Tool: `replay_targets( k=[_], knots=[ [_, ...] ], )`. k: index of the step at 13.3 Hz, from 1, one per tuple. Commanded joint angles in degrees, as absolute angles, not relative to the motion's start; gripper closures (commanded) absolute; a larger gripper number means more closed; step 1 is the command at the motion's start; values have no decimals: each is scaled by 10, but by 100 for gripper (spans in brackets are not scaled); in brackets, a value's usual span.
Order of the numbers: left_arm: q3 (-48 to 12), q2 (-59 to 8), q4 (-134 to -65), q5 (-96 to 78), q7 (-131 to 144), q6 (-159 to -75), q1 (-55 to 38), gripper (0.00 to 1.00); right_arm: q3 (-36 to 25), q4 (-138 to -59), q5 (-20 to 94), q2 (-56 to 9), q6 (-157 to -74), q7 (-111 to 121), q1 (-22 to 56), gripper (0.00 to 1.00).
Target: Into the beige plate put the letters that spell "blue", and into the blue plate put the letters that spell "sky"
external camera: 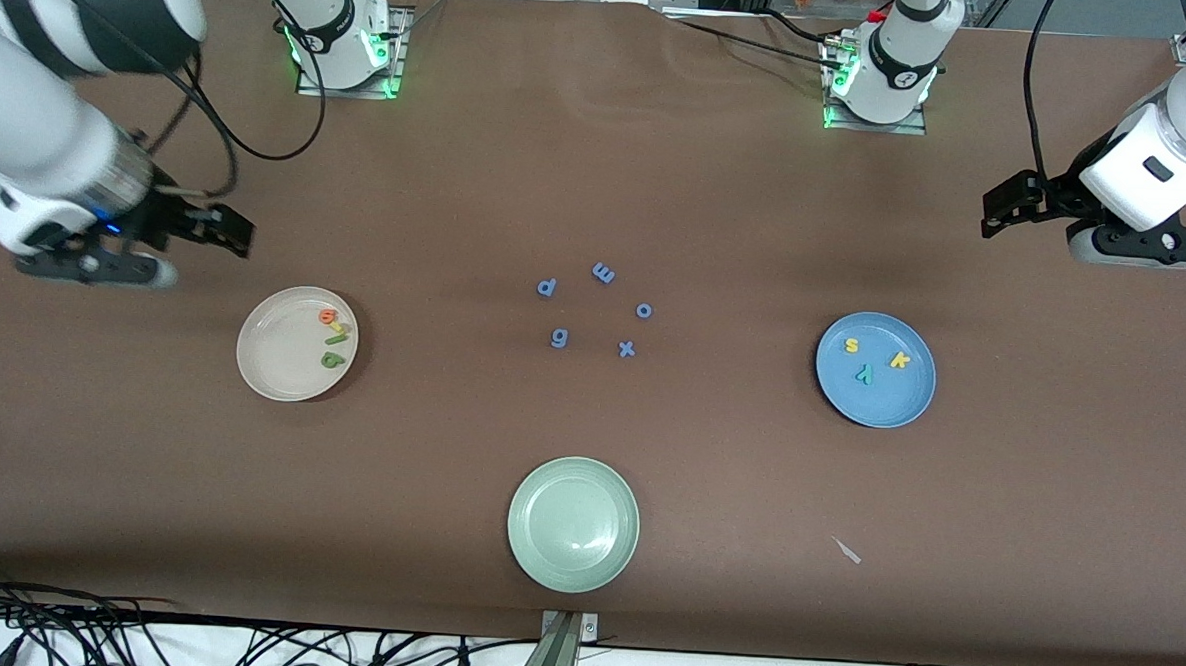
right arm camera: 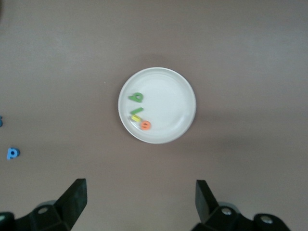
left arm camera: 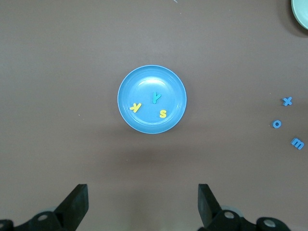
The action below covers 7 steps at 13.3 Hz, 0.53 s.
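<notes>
The beige plate (external camera: 277,359) holds an orange e (external camera: 328,314), a yellow u (external camera: 337,326), a green l (external camera: 336,339) and a green b (external camera: 333,360). In the right wrist view, the beige plate (right arm camera: 171,101) shows the b (right arm camera: 136,97) and e (right arm camera: 146,125). The blue plate (external camera: 885,401) holds a yellow s (external camera: 852,345), a yellow k (external camera: 899,360) and a teal y (external camera: 863,373). The left wrist view shows the blue plate (left arm camera: 149,84) too. My right gripper (external camera: 227,229) (right arm camera: 141,199) hangs open and empty over bare table beside the beige plate. My left gripper (external camera: 1004,206) (left arm camera: 143,202) hangs open and empty over bare table beside the blue plate.
Blue letters p (external camera: 546,288), m (external camera: 604,272), o (external camera: 644,310), g (external camera: 559,339) and x (external camera: 627,350) lie mid-table between the two plates. An empty pale green plate (external camera: 573,523) sits nearer the front camera. A small white scrap (external camera: 848,551) lies on the cloth.
</notes>
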<state>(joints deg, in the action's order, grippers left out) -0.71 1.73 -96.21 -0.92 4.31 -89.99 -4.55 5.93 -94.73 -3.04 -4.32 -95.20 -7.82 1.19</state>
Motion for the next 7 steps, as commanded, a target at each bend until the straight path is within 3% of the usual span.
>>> replay_targets(
  k=[1,7],
  knots=[
    [-10,11,-948,3,34,-893,-47,0,-8,-935,-14,-36,-922,1,40,0],
    [-10,11,-948,3,34,-893,-47,0,-10,-853,10,-58,-835,7,36,0]
  ],
)
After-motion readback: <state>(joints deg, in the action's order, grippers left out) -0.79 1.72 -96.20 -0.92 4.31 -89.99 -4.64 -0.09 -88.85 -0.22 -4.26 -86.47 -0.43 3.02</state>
